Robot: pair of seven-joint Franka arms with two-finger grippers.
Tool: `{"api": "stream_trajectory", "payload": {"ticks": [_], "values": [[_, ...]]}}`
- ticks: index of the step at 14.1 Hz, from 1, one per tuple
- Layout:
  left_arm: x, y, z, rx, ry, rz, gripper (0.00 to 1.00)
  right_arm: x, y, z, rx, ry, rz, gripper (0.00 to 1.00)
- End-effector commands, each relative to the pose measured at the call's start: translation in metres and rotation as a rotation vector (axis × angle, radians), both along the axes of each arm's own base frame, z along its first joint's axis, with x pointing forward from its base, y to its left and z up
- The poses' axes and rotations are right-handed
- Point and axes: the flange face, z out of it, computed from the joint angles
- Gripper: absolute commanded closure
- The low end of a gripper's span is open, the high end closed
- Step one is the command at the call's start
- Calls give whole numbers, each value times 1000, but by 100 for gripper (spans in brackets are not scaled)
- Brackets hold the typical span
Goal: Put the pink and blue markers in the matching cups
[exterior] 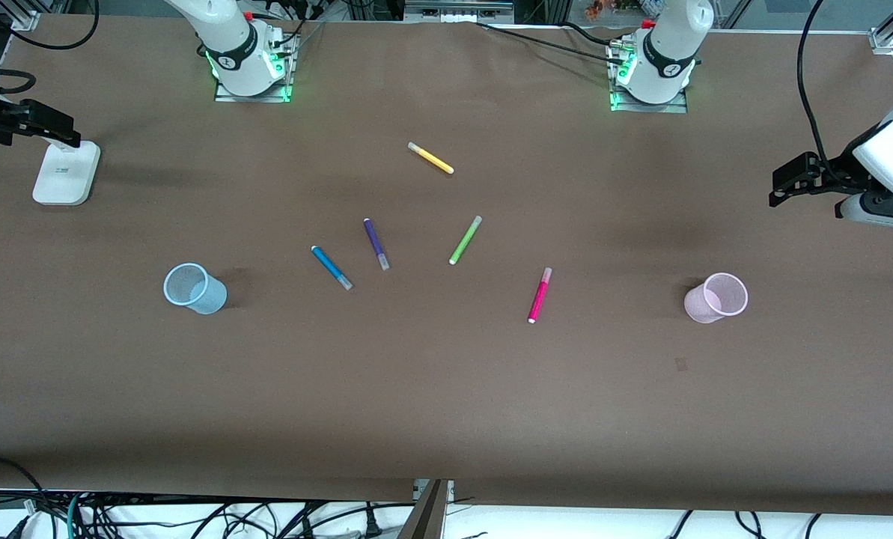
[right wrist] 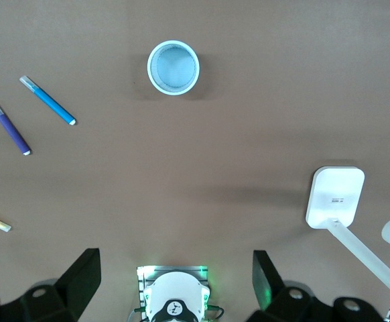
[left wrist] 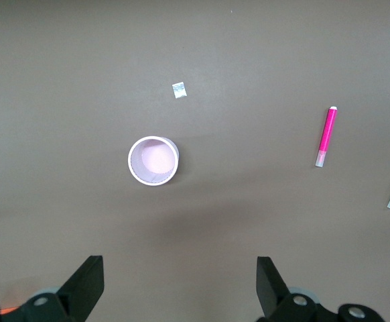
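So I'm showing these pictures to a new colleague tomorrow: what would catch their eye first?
Probably the fan of five bright markers mid-table: the blue marker, purple marker, green marker and pink marker, with the yellow marker farther from the front camera. Next, the blue cup toward the right arm's end and the pink cup toward the left arm's end. The left gripper and right gripper wait above, fingers open.

Robotics lab: bolted arm bases (exterior: 250, 64), cable tangle (exterior: 191, 516).
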Motion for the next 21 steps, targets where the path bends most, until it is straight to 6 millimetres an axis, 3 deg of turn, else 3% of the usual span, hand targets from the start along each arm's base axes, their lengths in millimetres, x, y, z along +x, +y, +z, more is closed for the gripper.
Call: {"api": "stream_trajectory", "payload": {"ticks": [1,10,12,14,15,17,18,21], "values": [[-7,-2,4,-13,-12,-18,0,1,-1,2,23,-7,7,0],[-7,-6,3,-19,-8,-27,0,5,-1,-3,19,-6,-10,0],[-5,-14,-1,-19,-4,-39,0,12,8,-15,25,16,5,0],[5,-29,-12,-67,-16,-37,0,29,19,-53,22,90,32,0],[10,-40,-19,-71,-17,-51,0,32,21,-60,22,99,35,0],[25,-65,-51,-81,2,-85,0,40,31,-78,72,125,42,0],[33,-88,-71,-86,14,-95,0,44,36,-88,86,140,43,0],[55,-142,-148,-100,42,-71,0,63,69,-136,74,177,91,0]]}}
